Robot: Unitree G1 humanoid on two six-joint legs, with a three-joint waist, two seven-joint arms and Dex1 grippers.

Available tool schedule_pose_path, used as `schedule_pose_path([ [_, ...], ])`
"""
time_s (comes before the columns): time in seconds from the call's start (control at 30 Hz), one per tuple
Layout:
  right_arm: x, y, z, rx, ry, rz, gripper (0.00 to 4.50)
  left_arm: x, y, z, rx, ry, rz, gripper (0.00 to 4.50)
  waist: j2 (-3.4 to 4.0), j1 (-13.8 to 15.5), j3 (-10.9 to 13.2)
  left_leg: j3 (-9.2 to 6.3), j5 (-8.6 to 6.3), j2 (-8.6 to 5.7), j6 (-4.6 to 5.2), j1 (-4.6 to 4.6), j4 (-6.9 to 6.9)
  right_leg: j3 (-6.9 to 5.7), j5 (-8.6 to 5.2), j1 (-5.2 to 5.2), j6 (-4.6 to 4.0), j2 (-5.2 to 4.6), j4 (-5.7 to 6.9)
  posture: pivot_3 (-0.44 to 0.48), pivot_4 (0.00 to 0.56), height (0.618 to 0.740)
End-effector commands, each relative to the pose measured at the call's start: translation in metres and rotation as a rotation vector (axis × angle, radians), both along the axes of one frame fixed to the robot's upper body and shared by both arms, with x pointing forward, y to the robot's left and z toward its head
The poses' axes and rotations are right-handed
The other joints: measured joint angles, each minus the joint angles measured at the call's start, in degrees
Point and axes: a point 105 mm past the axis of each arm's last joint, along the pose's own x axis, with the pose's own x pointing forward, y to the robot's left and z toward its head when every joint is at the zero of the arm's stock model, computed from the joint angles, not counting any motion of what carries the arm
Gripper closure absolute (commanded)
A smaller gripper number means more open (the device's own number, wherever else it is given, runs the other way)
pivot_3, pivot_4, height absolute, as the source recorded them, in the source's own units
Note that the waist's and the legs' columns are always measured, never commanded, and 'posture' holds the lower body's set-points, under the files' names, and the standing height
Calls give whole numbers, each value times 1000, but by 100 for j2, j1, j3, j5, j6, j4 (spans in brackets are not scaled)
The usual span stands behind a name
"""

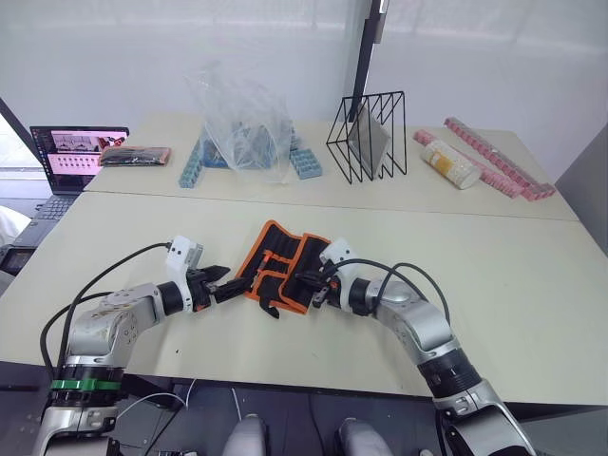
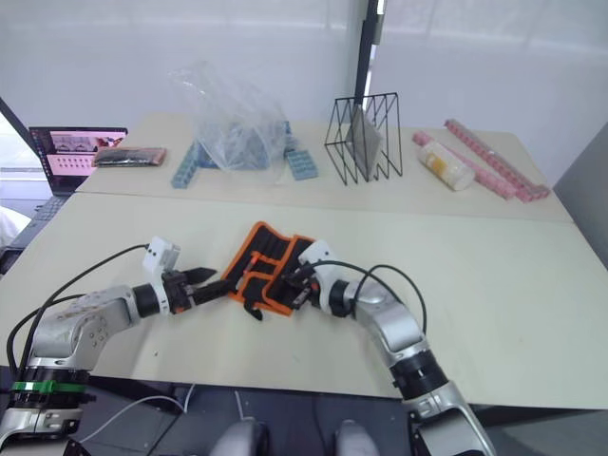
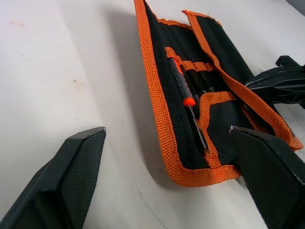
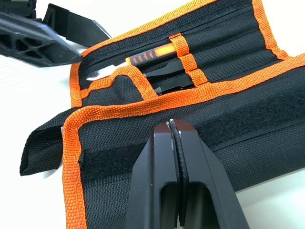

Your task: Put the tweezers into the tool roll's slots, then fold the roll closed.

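At frame centre, the right claw (image 4: 178, 143), pressed closed, should pin the tool roll (image 1: 285, 264) while the gaping, empty left claw (image 1: 217, 285) folds squarely.

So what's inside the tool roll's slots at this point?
In the tool roll, the slots hold an orange-handled tool and slim black tweezers. How many tweezers can't be told, because the folded flap covers the rest.

Silver-grey arm shells are joined by black cables; a white wrist block (image 1: 183, 256) and textured black fingers (image 3: 66, 176) are seen.
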Motion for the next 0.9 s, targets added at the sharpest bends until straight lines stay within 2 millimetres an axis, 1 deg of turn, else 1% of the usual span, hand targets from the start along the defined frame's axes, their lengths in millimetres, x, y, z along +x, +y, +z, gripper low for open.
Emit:
schedule_pose_path([
  [0.03,1,-5,-1,-17,-4,-24,4500,-2,-7,0,-16,12,-40,1519,0,1,0,0,0,0,0,0,0,0,0,0,0,-1,0,0,150,689],
  [0.23,2,-6,-2,-23,-7,-30,4500,-5,-11,-6,7,34,-62,3501,0,3,0,0,0,-1,0,0,0,0,0,0,0,-1,0,0,150,689],
  [0.33,2,-5,-2,-25,-8,-31,4500,-3,-13,-2,1,12,-62,4480,0,3,0,0,0,-1,0,0,0,0,0,0,0,-1,0,0,150,689],
  [0.5,1,-5,-4,-31,-5,-33,4500,1,-16,19,-4,-79,-82,4480,0,5,0,-1,0,0,0,0,0,0,0,0,0,-1,0,0,150,689],
  [0.6,1,-5,-5,-37,-1,-35,4500,-1,-23,32,3,-131,-121,4480,0,10,0,-1,0,-1,0,0,0,0,0,0,0,-1,0,0,150,689],
  [0.67,1,-5,-6,-40,1,-37,4500,-3,-32,39,11,-167,-166,4480,0,13,0,-1,0,-1,0,0,0,0,0,1,0,-1,0,0,150,689],
  [0.77,1,-6,-7,-44,3,-40,4500,-14,-50,46,1,-195,-265,4480,0,12,0,0,0,-2,0,-1,0,0,0,1,0,-2,-1,0,150,689],
  [0.8,1,-6,-7,-44,3,-40,4500,-15,-52,47,0,-197,-278,4480,0,9,0,0,0,-2,0,-1,0,0,0,2,0,-2,-1,0,150,689],
  [0.9,0,-6,-8,-46,4,-42,4500,-22,-71,43,22,-195,-354,4480,0,6,0,-1,0,-1,0,0,0,0,0,2,0,0,0,0,150,689],
])
